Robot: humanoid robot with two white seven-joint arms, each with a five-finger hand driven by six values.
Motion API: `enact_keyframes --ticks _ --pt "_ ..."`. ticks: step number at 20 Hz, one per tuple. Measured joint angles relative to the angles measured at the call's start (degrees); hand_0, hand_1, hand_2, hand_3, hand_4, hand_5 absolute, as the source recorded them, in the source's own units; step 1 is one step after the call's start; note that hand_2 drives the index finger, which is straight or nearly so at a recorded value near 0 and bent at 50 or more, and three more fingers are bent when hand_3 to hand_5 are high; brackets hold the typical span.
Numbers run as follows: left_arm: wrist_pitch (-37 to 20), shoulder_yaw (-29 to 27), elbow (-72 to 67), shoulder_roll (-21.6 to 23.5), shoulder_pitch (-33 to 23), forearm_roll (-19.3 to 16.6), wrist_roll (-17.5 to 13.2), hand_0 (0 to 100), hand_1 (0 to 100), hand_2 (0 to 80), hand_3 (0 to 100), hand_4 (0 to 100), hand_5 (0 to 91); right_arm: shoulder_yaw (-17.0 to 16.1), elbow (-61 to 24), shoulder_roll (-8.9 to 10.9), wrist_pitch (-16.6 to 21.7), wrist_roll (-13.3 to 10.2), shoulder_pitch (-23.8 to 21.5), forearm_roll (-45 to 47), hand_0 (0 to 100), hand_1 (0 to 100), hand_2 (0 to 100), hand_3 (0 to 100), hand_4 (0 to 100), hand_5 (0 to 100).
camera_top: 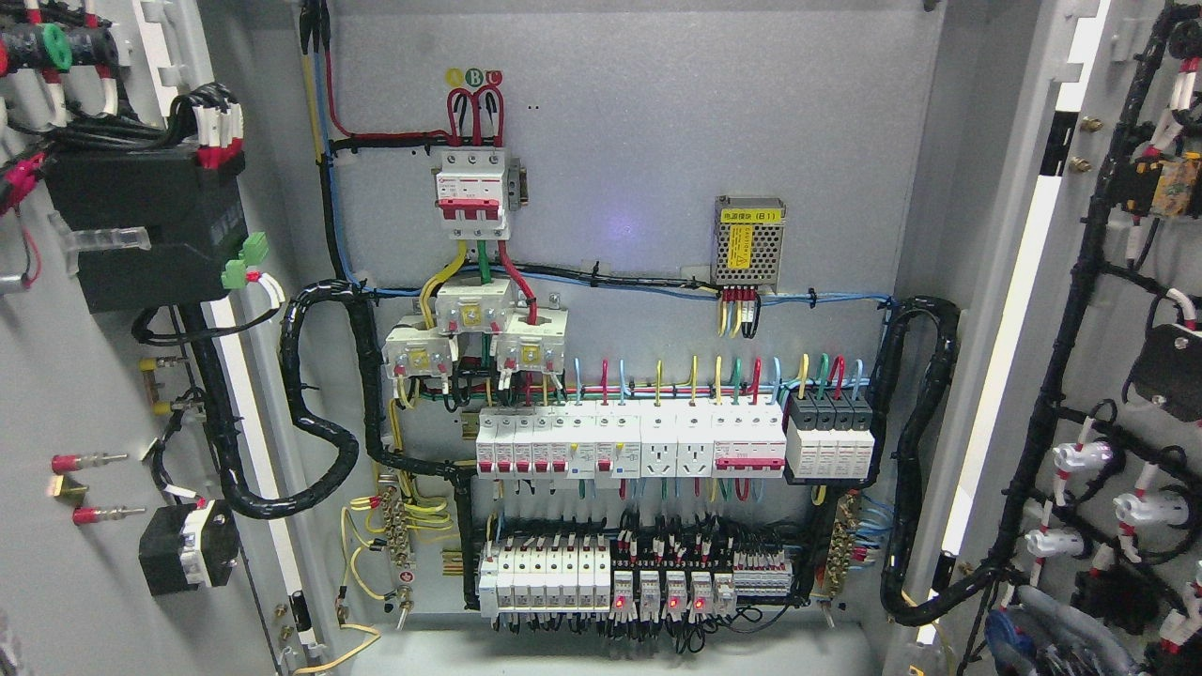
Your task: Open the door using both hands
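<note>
Both doors stood swung wide: the left door (84, 394) filled the left edge, the right door (1117, 376) the right, wiring on their inner faces. Between them the breaker rows (629, 446) lay exposed. The right hand showed at the bottom right edge, but its grip couldn't be judged.

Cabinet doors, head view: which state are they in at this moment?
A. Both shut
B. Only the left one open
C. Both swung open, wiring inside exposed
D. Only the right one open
C: the left door and the right door both stand swung outward, and the back panel with its breakers shows between them; the right robot hand is in view at the bottom right.
</note>
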State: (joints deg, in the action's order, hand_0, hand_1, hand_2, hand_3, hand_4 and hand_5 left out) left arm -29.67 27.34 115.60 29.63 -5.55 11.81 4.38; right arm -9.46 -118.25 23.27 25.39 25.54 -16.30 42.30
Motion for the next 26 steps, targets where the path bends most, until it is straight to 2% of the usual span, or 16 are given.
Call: enact_keyframes --ticks 9,15,20,26 --pt "0.22 -0.3 0.65 0.46 3.99 0.05 -0.12 0 0 0.0 0 0 0.0 -0.97 0.18 0.07 -0.01 0.11 -0.11 0.83 0 0 0 0 0 0" --pt "-0.55 -1.79 0.9 1.99 3.86 1.15 0.27 0 0 0.0 0 0 0.0 -1.33 0.31 -0.05 -0.05 0.18 -0.17 0.96 0 0 0 0 0 0" --pt "-1.66 -3.99 1.0 3.77 2.54 3.74 0.35 0 0 0.0 0 0 0.0 -1.53 0.44 -0.11 -0.05 0.2 -0.25 1.01 0 0 0 0 0 0" --pt "-2.32 -7.17 1.04 6.44 1.16 8.64 0.36 0 0 0.0 0 0 0.0 -1.67 0.54 -0.15 -0.05 0.22 -0.3 1.02 0 0 0 0 0 0"
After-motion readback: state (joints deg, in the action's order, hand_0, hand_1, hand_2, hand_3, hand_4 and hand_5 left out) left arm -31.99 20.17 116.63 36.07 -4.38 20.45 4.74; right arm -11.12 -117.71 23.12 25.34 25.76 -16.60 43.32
